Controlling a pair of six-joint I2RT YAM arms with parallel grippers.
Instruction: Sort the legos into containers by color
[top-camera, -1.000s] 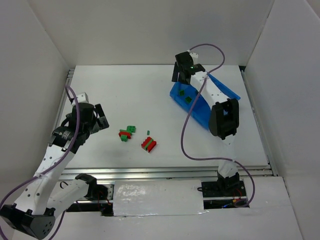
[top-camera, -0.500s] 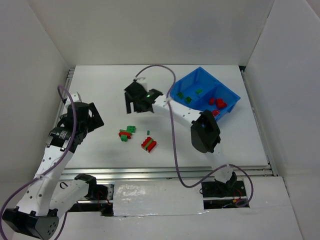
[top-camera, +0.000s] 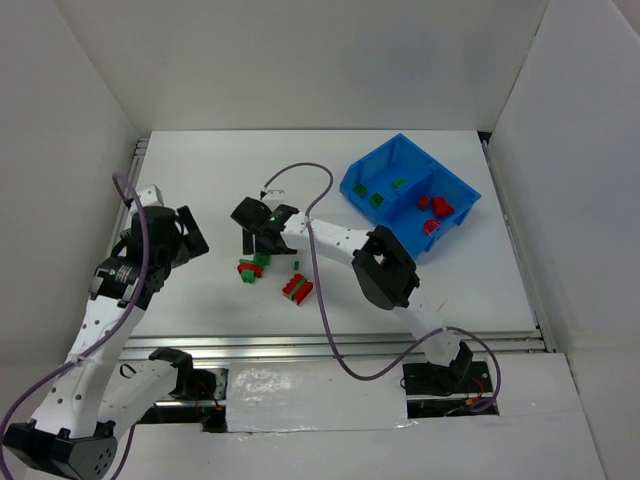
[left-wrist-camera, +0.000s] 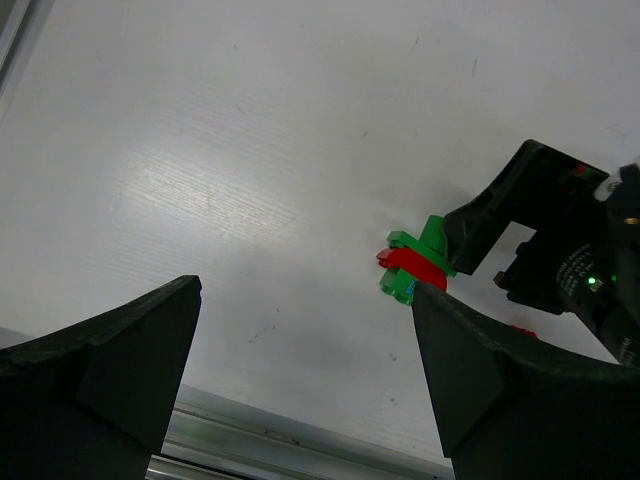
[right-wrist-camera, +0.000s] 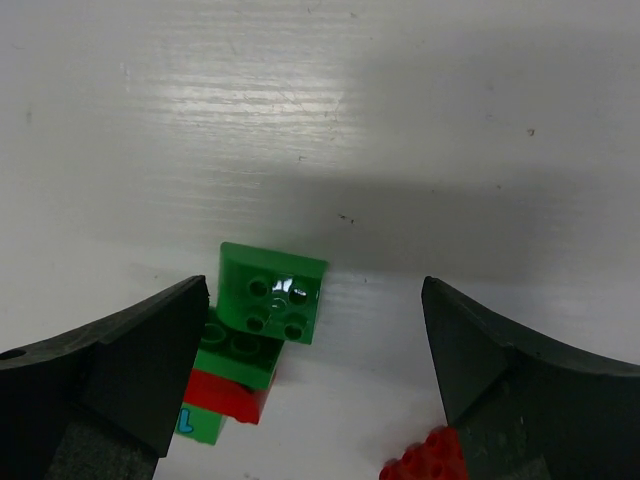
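A second earlier the right gripper (top-camera: 262, 238) had hung over the blue bin (top-camera: 441, 163); half a second earlier it was partway across; now we found it low over the green-and-red cluster (top-camera: 253, 267), its arm stretched leftward over the table (top-camera: 210, 165). The bin, partly covered before, lay wholly in view. The loose bricks had not shifted; the left gripper (top-camera: 186, 236) had barely moved.

From its own wrist camera the right gripper (right-wrist-camera: 312, 360) stood wide open and held nothing. The cluster (right-wrist-camera: 262, 325) sat between its fingers, close to the finger at the left of that view and well short of the other; whether it touched, we could not tell. A bit of red brick (right-wrist-camera: 430, 462) showed by the other finger, at the bottom edge.

The left gripper (left-wrist-camera: 300, 380) was also wide open and held nothing; the cluster (left-wrist-camera: 412, 268) lay ahead of it, beyond a stretch of bare table.

The red-and-green stack (top-camera: 297, 288) lay near the right gripper on its near side, and the small green brick (top-camera: 296, 264) lay between them. The bin was well apart, beyond the gripper to its right, with green bricks (top-camera: 378, 192) in the left compartment and red bricks (top-camera: 432, 207) in the right. The metal rail (left-wrist-camera: 250, 430) ran close behind the left gripper; the left wall (top-camera: 70, 120) stood near that arm.
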